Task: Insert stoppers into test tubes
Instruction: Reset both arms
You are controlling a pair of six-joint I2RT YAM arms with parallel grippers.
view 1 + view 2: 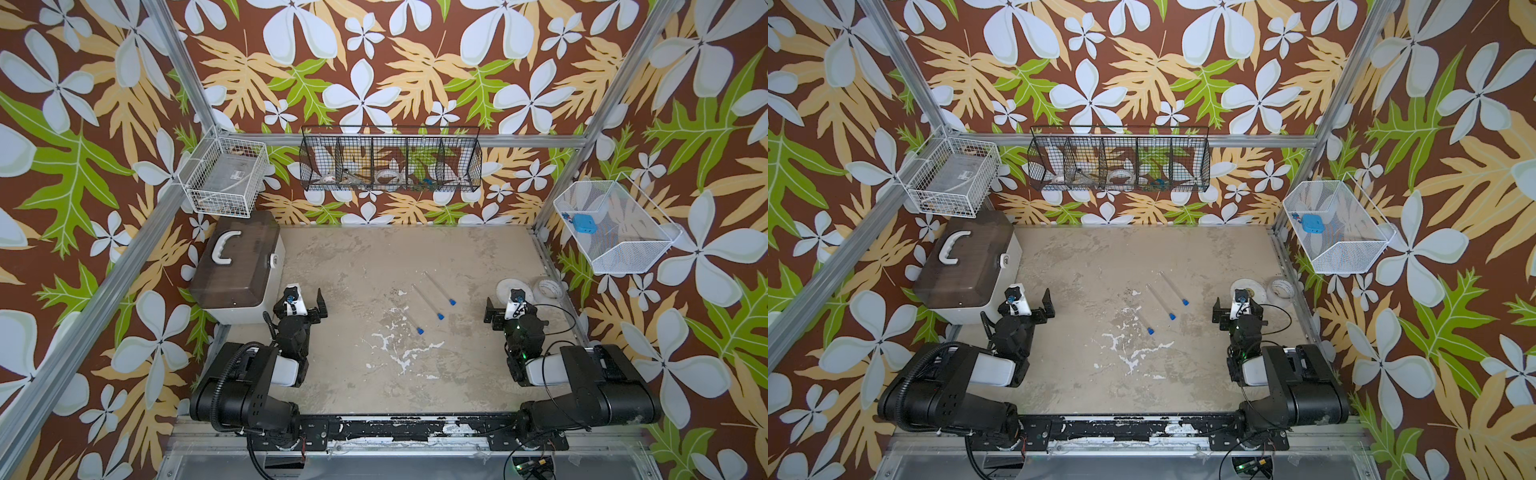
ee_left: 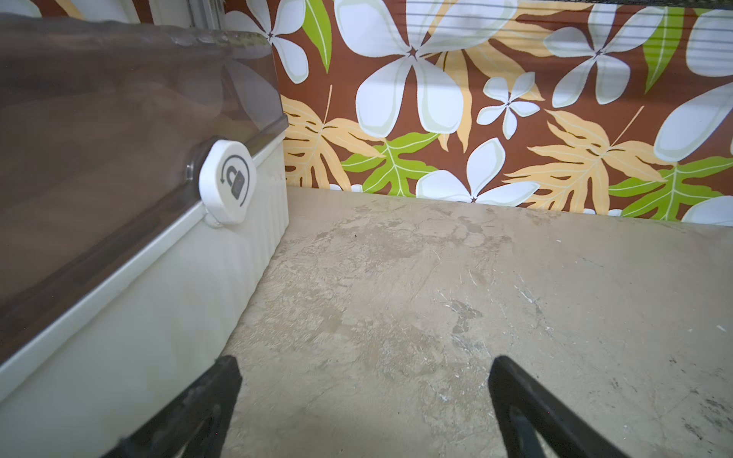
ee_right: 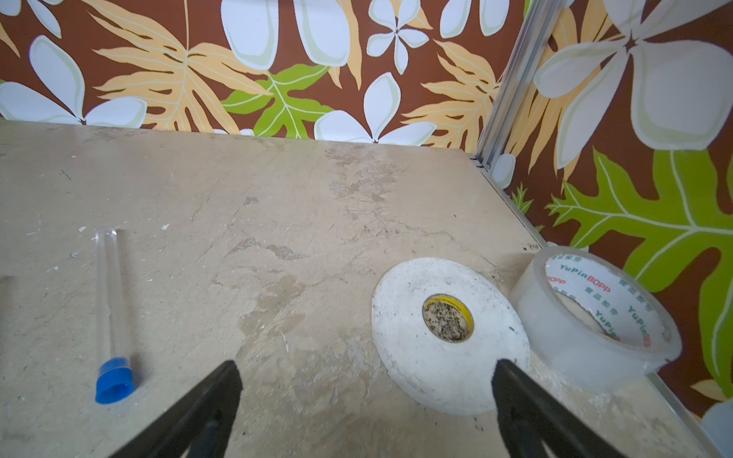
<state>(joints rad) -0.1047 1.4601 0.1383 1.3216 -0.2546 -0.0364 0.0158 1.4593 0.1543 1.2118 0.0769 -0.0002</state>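
Mottled beige tabletop (image 1: 353, 249), floral-papered walls all round. Both top views are showing three slender clear test tubes (image 1: 426, 300) lying roughly parallel mid-table, each wearing a small bright-blue tapered stopper (image 1: 440, 316) at its near end. I am judging the plugs seated, so the job is looking done. Left gripper (image 1: 307, 302) and right gripper (image 1: 508, 308) are sitting well apart from the tubes, one on each side, probably parked wide to be keeping the row clear.

Left wrist view: black fingers (image 2: 214, 388) are standing spread, with only bare table between them. White storage box with a smoky brown lid (image 2: 166, 301) is sitting just beside them.

Right wrist view: jaws are gaping here too, holding nothing. One tube (image 3: 111, 293) with its stopper (image 3: 115, 380) is lying off to one side of them, untouched. Flat white tape roll (image 3: 416, 337) and clear packing-tape roll (image 3: 555, 329) are sitting just beside each other near the table's corner, out of the way.
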